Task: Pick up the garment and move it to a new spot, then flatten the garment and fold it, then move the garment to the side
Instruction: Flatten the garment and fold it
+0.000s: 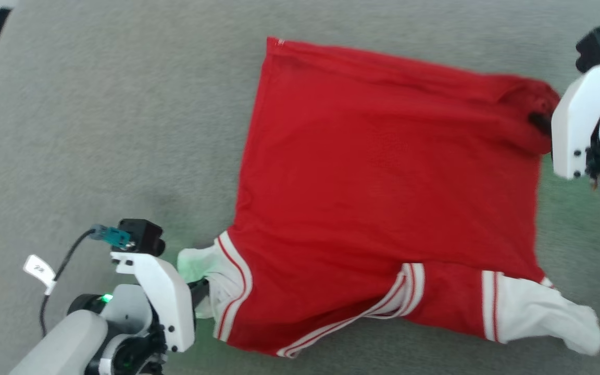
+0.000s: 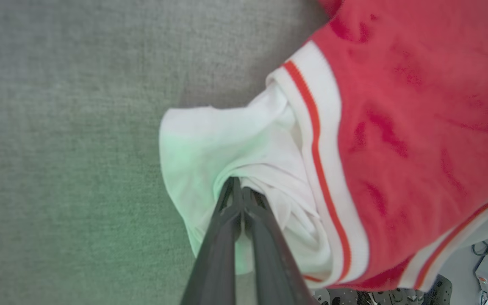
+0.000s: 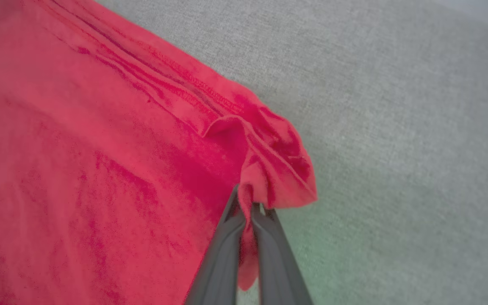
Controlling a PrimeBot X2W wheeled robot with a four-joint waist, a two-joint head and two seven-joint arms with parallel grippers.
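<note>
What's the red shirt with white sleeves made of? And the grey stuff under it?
The red shirt with white sleeves looks like thin, soft, matte knit cloth: it creases, bunches, and shows stitched hems. The grey surface beneath looks like short matte carpet or felt, with fine fuzzy grain; which one is unclear.

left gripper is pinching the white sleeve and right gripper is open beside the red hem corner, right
No: the right gripper is shut on the garment at its red hem corner, as the right wrist view shows. The left gripper does pinch the white sleeve.
</note>
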